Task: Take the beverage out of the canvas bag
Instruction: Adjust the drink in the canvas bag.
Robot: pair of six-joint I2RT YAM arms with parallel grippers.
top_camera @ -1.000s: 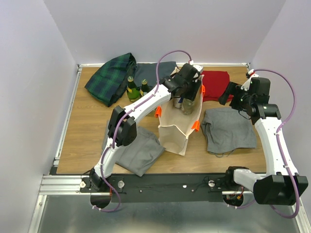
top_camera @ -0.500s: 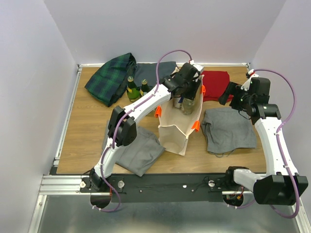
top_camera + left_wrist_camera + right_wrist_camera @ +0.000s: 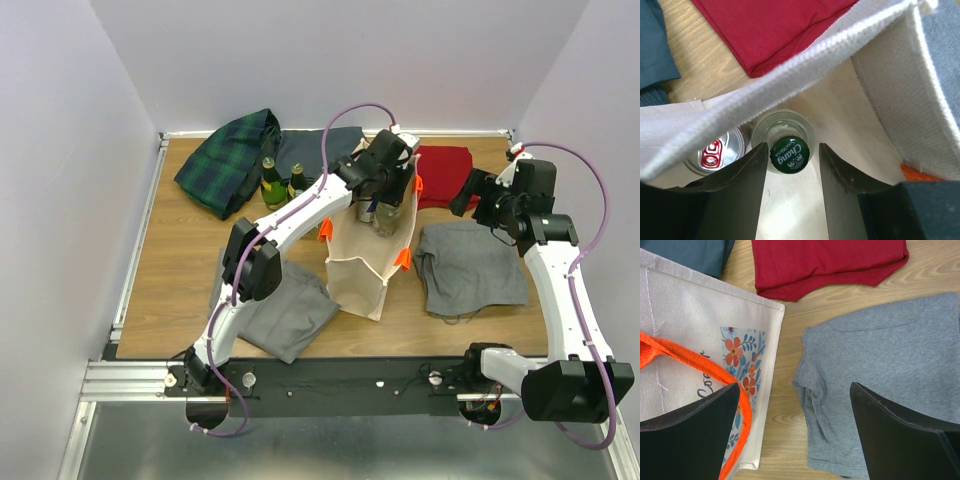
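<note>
The cream canvas bag (image 3: 365,262) with orange handles stands upright mid-table; its rim shows in the left wrist view (image 3: 790,75) and its flowered side in the right wrist view (image 3: 700,340). Inside stand a clear bottle with a green Chang cap (image 3: 790,155) and a red-topped can (image 3: 715,152). My left gripper (image 3: 792,172) is open inside the bag mouth (image 3: 385,185), its fingers either side of the cap, left finger close to it. My right gripper (image 3: 795,430) is open and empty, above the table right of the bag (image 3: 480,195).
Two green bottles (image 3: 272,183) stand left of the bag. A plaid cloth (image 3: 228,160), a dark blue cloth (image 3: 310,150), a red cloth (image 3: 443,172) and two grey cloths (image 3: 470,265) (image 3: 285,315) lie around it.
</note>
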